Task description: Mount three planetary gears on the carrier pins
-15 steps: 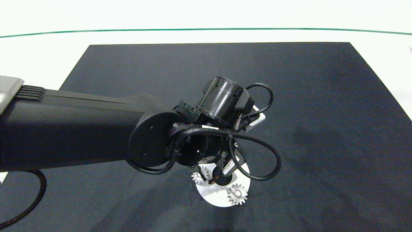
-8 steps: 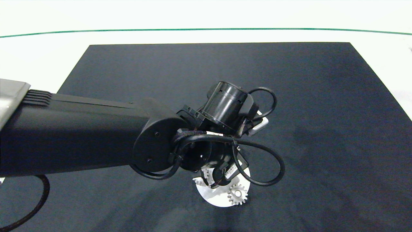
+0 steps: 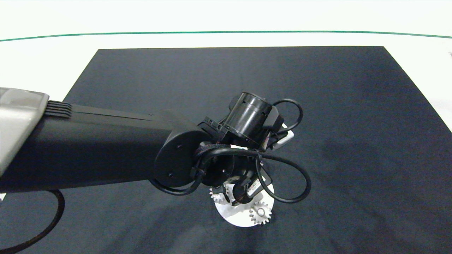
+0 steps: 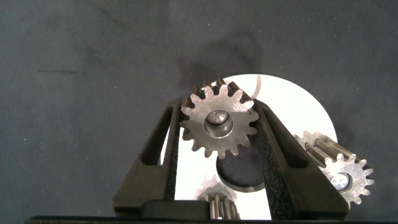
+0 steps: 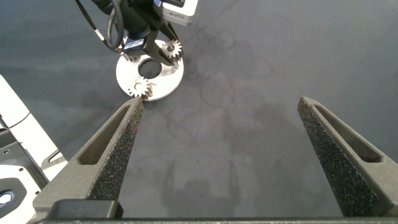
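The left gripper (image 4: pixel 219 127) hangs low over the flat white ring-shaped disc (image 4: pixel 292 106) with the big round hole in its middle. Its two grey fingers (image 4: pixel 160 152) squeeze a small off-white gear with pointed teeth (image 4: pixel 219 123), one finger on each side of it. The held gear sits over a short shiny grey metal peg (image 4: pixel 217 118), which shows through the gear's round hole. I cannot tell if the gear is all the way down on the disc.

Two more little off-white gears lie on the same disc. One (image 4: pixel 341 169) is just beside the gripper's finger, out past its outer side. The other (image 4: pixel 219 202) is between the two fingers, back near the gripper's base, and only part of it shows.

The disc lies on a dark flat mat (image 3: pixel 353 106). In the head view the big black left arm (image 3: pixel 106 148) covers most of the disc.

The right gripper (image 5: pixel 221 134) is well away from the disc, above bare mat. Its fingers (image 5: pixel 118 146) are spread wide and hold nothing.
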You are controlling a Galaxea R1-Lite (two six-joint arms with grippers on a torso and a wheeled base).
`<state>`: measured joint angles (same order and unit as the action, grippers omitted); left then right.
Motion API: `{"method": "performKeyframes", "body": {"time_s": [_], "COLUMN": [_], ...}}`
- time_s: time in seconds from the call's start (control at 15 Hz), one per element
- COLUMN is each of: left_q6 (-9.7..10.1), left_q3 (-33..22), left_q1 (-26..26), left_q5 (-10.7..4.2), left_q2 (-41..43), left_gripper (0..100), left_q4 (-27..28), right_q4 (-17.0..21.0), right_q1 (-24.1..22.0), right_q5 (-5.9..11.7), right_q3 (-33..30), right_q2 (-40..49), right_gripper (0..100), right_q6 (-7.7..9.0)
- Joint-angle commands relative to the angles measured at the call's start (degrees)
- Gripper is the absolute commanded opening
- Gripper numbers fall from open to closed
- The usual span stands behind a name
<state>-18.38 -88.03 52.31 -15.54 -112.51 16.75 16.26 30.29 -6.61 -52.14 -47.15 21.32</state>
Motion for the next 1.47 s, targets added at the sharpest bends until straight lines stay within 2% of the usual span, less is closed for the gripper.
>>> {"method": "performKeyframes", "body": {"time_s": [0.07, 0.27, 0.33, 0.6, 0.73, 0.87, 0.93, 1.07, 1.13, 1.2, 1.33, 1.47], "left_q6": [-0.16, 0.10, 0.10, 0.45, 0.45, 0.98, 2.30, 2.48, 2.48, 2.48, 2.56, 3.00], "left_q3": [-0.13, -0.13, -0.04, -0.04, -0.04, 1.19, 4.00, 12.27, 13.76, 20.35, 28.35, 34.41], "left_q1": [-0.10, 0.07, 0.07, -0.01, 0.07, -0.37, -1.77, -8.19, -9.77, -15.48, -24.54, -32.09], "left_q5": [-0.10, -0.54, -0.54, -0.72, -1.60, -1.86, -1.95, -2.91, -3.09, -3.00, -2.91, -2.91], "left_q2": [-0.34, -0.34, -0.26, -0.08, 0.18, 5.10, 9.76, 21.36, 23.47, 32.79, 42.72, 49.93], "left_gripper": [19, 19, 100, 100, 100, 100, 100, 100, 100, 100, 100, 100], "left_q4": [0.13, -0.05, -0.05, -0.05, -0.05, 0.13, 0.13, -0.23, -0.40, -3.04, -7.35, -11.48], "right_q4": [0.09, 0.09, 0.09, 0.09, 0.09, 0.17, 0.17, 0.26, 0.26, 0.26, 0.09, 0.00], "right_q1": [0.03, 0.03, 0.03, 0.03, 0.03, -0.06, -0.06, -0.59, -0.85, -4.81, -11.92, -15.62], "right_q5": [-0.07, -0.07, -0.07, -0.07, -0.07, -0.07, 0.02, 0.45, 0.54, 0.63, 0.63, 3.36], "right_q3": [0.02, 0.02, 0.02, 0.11, 0.02, 0.55, 0.81, 1.69, 2.22, 3.36, 4.85, 7.84], "right_q2": [-0.13, -0.13, -0.13, -0.22, -0.40, -0.31, -0.40, -0.31, -0.22, -0.22, -0.04, 1.98], "right_gripper": [100, 100, 100, 100, 100, 100, 100, 100, 100, 100, 100, 100], "right_q6": [0.04, 0.12, 0.12, 0.12, 0.12, 0.12, 0.21, 0.21, 0.21, 0.30, 0.30, 0.30]}}
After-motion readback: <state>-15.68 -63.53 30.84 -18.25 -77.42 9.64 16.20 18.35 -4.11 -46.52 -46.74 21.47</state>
